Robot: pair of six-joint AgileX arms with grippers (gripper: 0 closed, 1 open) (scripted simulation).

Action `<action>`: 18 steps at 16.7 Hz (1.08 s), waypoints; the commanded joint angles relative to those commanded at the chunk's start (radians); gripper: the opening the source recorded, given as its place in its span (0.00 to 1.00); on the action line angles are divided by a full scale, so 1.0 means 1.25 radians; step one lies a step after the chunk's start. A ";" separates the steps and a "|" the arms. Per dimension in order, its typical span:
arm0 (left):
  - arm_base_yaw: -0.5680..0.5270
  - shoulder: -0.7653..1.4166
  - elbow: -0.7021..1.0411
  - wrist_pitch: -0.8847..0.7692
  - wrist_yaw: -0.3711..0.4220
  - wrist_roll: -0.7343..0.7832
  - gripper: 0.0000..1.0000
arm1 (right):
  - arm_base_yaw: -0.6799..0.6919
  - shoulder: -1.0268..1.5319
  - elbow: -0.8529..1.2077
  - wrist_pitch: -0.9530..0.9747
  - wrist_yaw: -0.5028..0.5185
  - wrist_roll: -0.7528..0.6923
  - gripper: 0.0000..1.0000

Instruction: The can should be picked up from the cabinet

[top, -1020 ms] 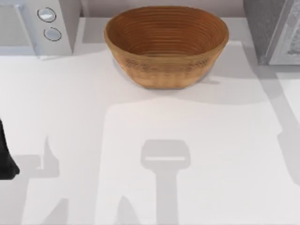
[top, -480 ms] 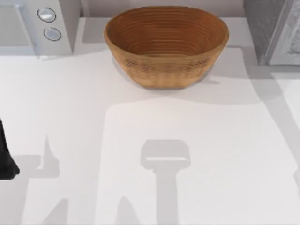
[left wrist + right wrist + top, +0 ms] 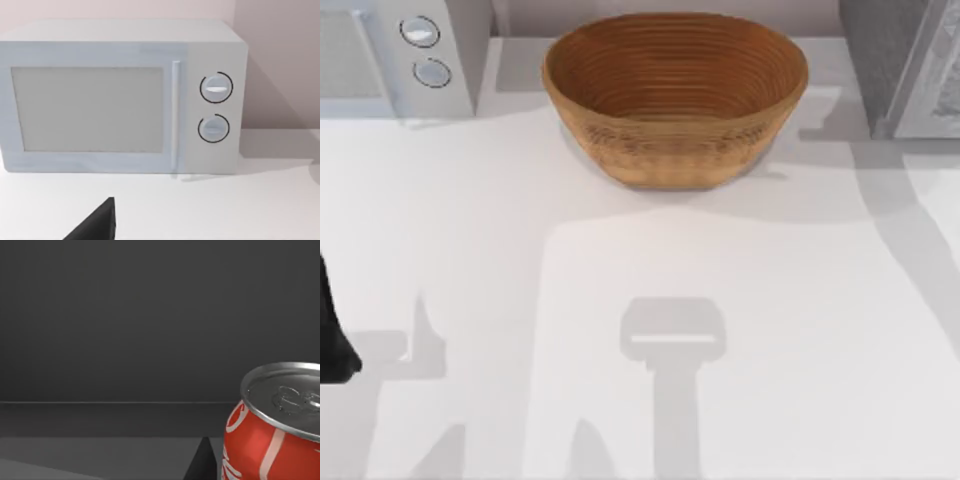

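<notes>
A red soda can (image 3: 272,435) with a silver lid and pull tab is seen in the right wrist view, standing upright on a dark shelf inside the cabinet (image 3: 125,330), whose dark back wall rises behind it. A dark pointed part, taken to be one finger of the right gripper (image 3: 200,462), is seen just beside the can, low against the shelf; contact between the two cannot be judged. Whether this gripper is spread or closed cannot be told.

In the top view, the grey cabinet (image 3: 900,65) stands at the far right corner of the white table (image 3: 470,230), with its pale door edge turned toward the table. A brown woven basket (image 3: 675,95) sits at the far middle of the table, and a white microwave (image 3: 395,55) with two round dials occupies the far left corner. Shadows of the arms are cast across the near part of the table.

The left arm (image 3: 332,330) is parked at the left edge of the table. In the left wrist view, the microwave (image 3: 120,95) is faced front-on, door shut, and a dark tip of the left gripper (image 3: 97,225) is seen above the table; whether it is spread or closed cannot be told.
</notes>
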 joint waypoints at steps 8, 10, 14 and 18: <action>0.000 0.000 0.000 0.000 0.000 0.000 1.00 | -0.026 -0.092 -0.124 0.046 -0.018 0.000 0.00; 0.000 0.000 0.000 0.000 0.000 0.000 1.00 | -0.041 -0.166 -0.234 0.078 -0.034 0.000 0.00; 0.000 0.000 0.000 0.000 0.000 0.000 1.00 | -0.078 -0.361 -0.541 0.160 -0.079 -0.002 0.00; 0.000 0.000 0.000 0.000 0.000 0.000 1.00 | -0.123 -0.586 -0.899 0.258 -0.131 -0.005 0.00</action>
